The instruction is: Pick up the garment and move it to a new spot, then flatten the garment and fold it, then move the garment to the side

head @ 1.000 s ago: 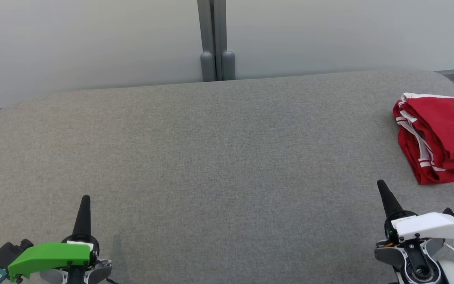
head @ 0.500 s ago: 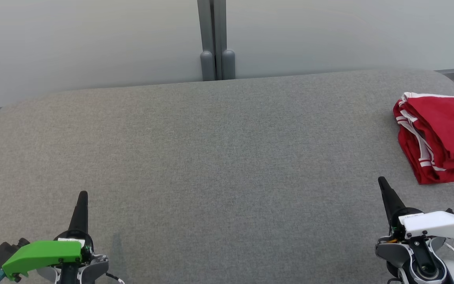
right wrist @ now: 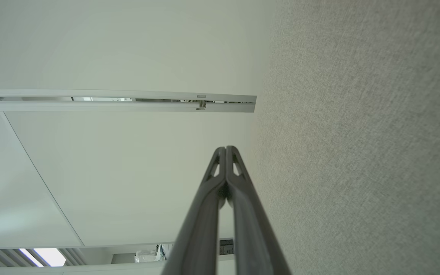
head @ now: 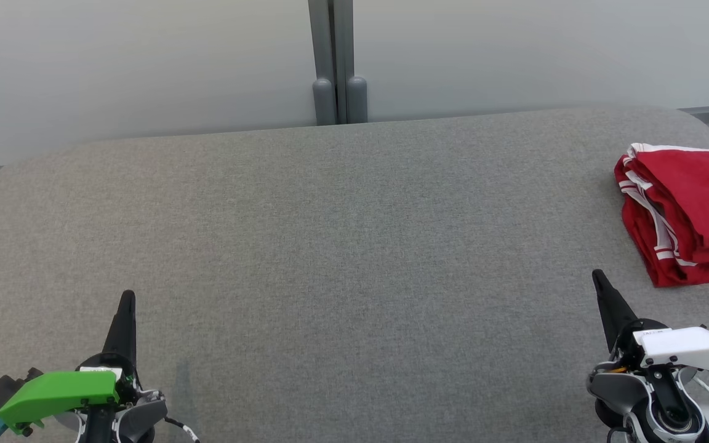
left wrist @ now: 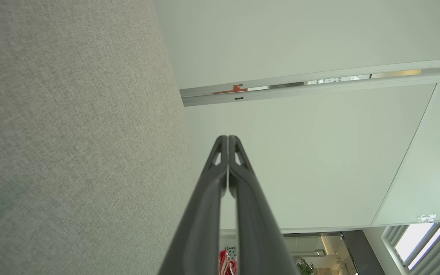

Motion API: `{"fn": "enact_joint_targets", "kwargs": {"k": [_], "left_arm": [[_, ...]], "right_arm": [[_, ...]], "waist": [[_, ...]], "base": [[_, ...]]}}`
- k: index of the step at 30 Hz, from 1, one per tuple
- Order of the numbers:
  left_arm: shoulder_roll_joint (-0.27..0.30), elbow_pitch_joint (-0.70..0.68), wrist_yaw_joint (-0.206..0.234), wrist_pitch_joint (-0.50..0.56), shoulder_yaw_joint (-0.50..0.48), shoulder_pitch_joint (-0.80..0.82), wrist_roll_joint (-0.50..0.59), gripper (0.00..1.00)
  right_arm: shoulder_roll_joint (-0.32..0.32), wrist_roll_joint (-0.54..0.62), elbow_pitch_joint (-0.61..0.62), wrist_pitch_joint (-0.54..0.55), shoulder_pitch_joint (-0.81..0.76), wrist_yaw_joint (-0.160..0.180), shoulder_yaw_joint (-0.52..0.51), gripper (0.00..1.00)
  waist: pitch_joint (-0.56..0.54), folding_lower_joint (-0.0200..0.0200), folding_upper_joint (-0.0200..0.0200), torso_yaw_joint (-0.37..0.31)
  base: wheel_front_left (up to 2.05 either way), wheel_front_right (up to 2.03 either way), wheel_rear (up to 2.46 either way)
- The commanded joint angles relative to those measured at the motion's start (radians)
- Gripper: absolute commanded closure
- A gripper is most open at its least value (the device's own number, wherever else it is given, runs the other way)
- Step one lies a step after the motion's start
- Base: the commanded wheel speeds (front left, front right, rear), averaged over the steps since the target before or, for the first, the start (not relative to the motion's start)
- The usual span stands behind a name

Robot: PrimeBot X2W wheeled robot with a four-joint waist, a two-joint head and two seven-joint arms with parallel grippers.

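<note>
Both pinched, forward-pointing: left gripper [head: 127, 298]; right gripper [head: 597, 276].

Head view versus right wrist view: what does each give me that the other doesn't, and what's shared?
Head view: the folded red garment at the right end of the grey fabric surface, plus the left end effector. Right wrist view: the right end effector close up, shut on nothing, plus bright window slats. Shared: the right end effector, the surface, the pale wall.
</note>
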State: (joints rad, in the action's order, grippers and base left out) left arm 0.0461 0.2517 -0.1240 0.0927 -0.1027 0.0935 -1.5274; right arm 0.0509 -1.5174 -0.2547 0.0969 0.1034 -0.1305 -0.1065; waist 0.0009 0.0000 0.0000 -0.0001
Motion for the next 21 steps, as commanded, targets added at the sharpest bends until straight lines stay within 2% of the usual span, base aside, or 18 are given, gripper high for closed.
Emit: {"fn": "enact_joint_targets", "kwargs": {"k": [1, 12, 21], "left_arm": [[0.007, -0.006, -0.008, 0.005, -0.007, 0.016, -0.023, 1.00], [0.007, -0.008, -0.010, 0.024, -0.014, 0.023, -0.088, 1.00], [0.007, -0.007, -0.010, 0.025, -0.014, 0.021, -0.087, 1.00]], "right_arm": [[0.000, -0.022, 0.007, 0.007, 0.008, 0.000, -0.004, 1.00], [-0.001, -0.097, 0.013, 0.020, 0.008, 0.000, -0.010, 1.00], [-0.001, -0.098, 0.013, 0.020, 0.007, 0.000, -0.010, 1.00]], "waist": [[0.000, 0.0000, 0.0000, 0.000], [0.002, 0.0000, 0.0000, 0.000], [0.002, 0.0000, 0.0000, 0.000]], "base": [[0.00, 0.00, 0.00], [0.00, 0.00, 0.00], [0.00, 0.00, 0.00]]}}
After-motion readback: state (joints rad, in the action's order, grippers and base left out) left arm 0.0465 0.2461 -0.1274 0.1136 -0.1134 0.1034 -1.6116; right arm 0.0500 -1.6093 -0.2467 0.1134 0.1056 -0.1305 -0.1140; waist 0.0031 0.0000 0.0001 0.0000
